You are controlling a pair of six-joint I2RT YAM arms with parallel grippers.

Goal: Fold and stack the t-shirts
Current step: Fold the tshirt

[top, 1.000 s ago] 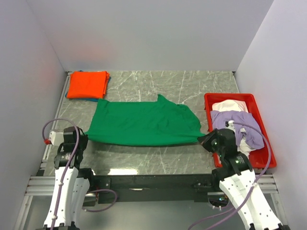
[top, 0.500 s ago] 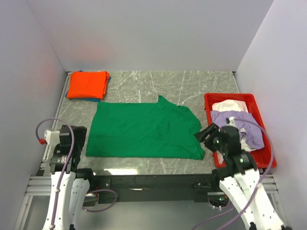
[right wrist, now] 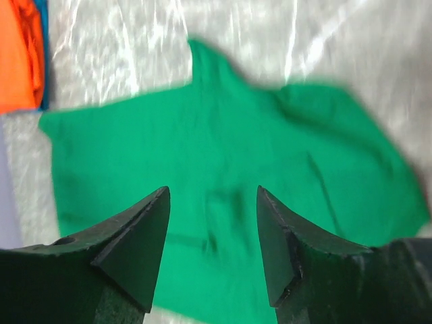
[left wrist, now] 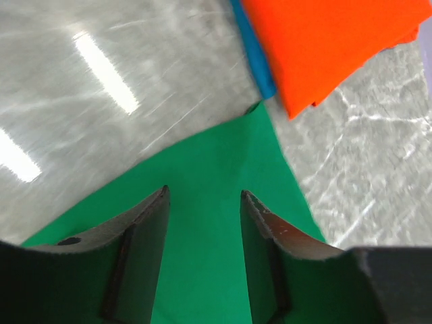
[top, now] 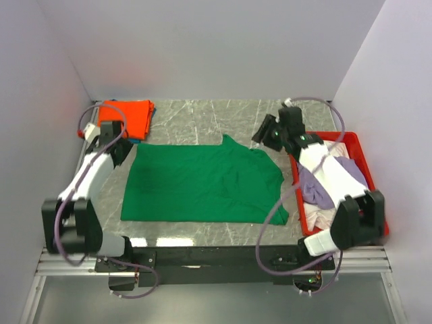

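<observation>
I am reading the left jaws as standing apart, gripping nothing, hovering over the far left corner of the green t-shirt (left wrist: 202, 270). The right jaws are standing wide and empty near that shirt's far right edge. The green t-shirt is lying spread flat mid-desk (top: 202, 118). The orange t-shirt (top: 125, 116) is sitting folded on the blue t-shirt (left wrist: 253, 47) at the far left. The lilac t-shirt (top: 312, 189) is lying in the red tray (top: 351, 138).

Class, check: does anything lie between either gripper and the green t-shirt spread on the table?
Nothing visible does. The left gripper and right gripper both hang open above the green t-shirt, with only air between them and the cloth.
</observation>
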